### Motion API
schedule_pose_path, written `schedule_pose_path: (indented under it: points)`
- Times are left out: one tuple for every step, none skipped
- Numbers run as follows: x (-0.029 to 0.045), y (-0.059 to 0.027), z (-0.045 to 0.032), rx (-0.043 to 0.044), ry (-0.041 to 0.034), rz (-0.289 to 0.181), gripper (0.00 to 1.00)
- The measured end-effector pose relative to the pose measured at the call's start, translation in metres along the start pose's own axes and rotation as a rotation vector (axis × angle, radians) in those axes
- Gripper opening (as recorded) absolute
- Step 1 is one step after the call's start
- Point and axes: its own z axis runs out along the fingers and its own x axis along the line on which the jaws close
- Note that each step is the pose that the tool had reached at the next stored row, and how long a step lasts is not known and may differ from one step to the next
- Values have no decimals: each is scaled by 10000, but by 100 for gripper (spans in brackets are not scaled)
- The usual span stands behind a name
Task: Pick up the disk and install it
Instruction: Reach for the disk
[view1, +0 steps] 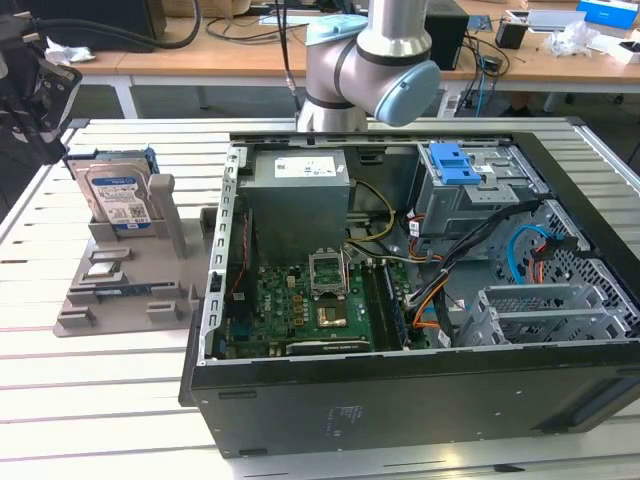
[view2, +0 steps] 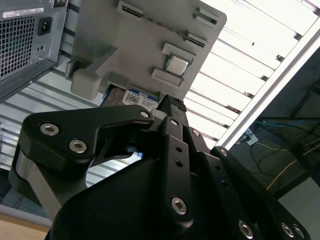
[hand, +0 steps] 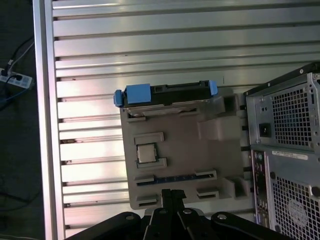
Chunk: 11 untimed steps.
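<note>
One disk (hand: 165, 94) standing upright in grey holder (hand: 190, 155); tool (hand: 169, 193) hovering apart, pressed together, likely needing spreading and squaring above it.

The room was bright. Light shone hard off the white table (view1: 30, 290) at nine o'clock in the exterior view. Inside the computer case (view1: 400, 400) it was shady.

The disk (view2: 136, 97) is mostly hidden behind the hand (view2: 169, 106) in the second wrist view.
</note>
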Motion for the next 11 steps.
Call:
schedule_pose_path:
  points:
    - [17, -1, 0, 0, -1, 0, 10]
    - [38, -3, -1, 0, 0, 0, 10]
    - [49, -4, -1, 0, 0, 0, 10]
    - [59, -5, -2, 0, 0, 0, 10]
    - [71, -5, -2, 0, 0, 0, 10]
    - [83, -6, -2, 0, -1, 0, 10]
    - [93, -7, -2, 0, 0, 0, 10]
    - [106, -8, -3, 0, 0, 0, 10]
    - [120, -9, -3, 0, 0, 0, 10]
    - [130, -10, -3, 0, 0, -1, 10]
    - [141, -11, -3, -1, -1, -1, 10]
